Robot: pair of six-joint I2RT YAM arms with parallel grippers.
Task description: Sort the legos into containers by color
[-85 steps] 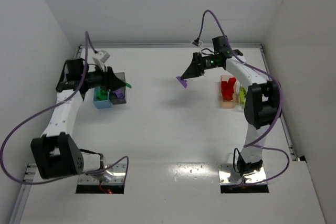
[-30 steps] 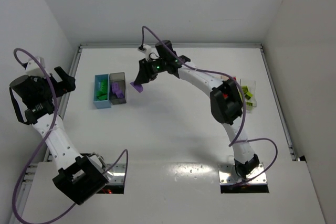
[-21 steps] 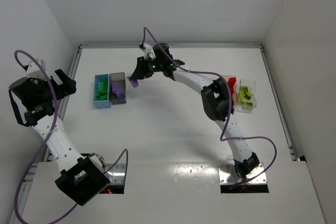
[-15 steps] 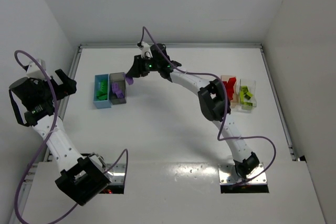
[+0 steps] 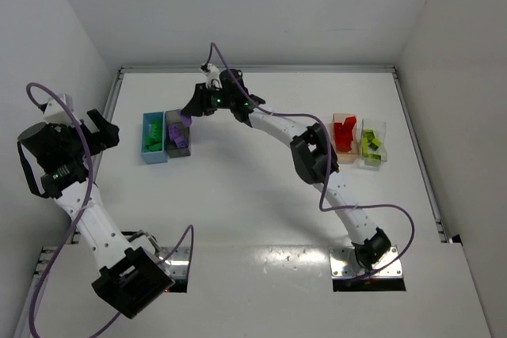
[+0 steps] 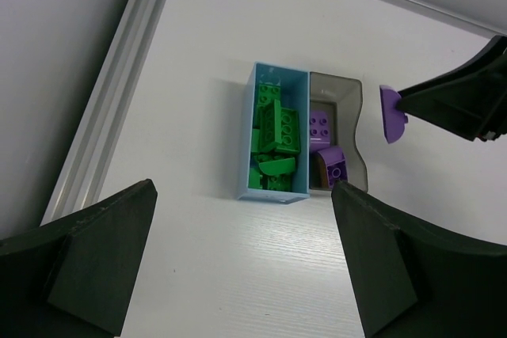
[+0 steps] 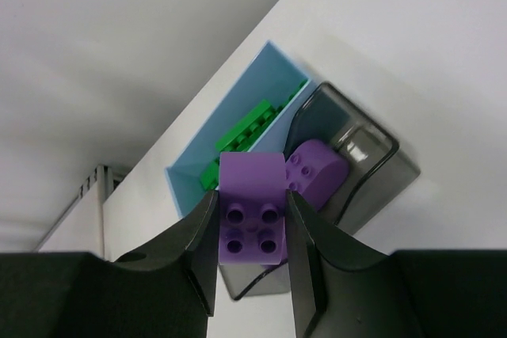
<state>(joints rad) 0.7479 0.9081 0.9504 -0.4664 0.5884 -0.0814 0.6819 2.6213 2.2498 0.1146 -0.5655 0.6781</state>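
Purple brick [image 7: 252,207]: clamped in the right gripper [image 7: 252,231], in the air close by the grey bin [image 7: 372,176].
Right gripper: narrow, pressed on the brick's two sides.
Grey bin: touching the blue bin [image 6: 277,75].
Left gripper [image 6: 242,263]: spread wide, holding nothing.

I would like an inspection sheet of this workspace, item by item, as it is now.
Surface: white table, no loose bricks seen.
Job's things: green bricks in light blue bin; purple bricks in dark grey bin; red bricks in peach bin; yellow-green bricks in clear bin.
Clutter: nothing seen.
Grippers: right gripper, fingers shut on a purple brick, raised by the dark grey bin; left gripper open, empty.
Cables: purple cables loop along both arms.
Surroundings: white walls; metal rail at the table's edge.
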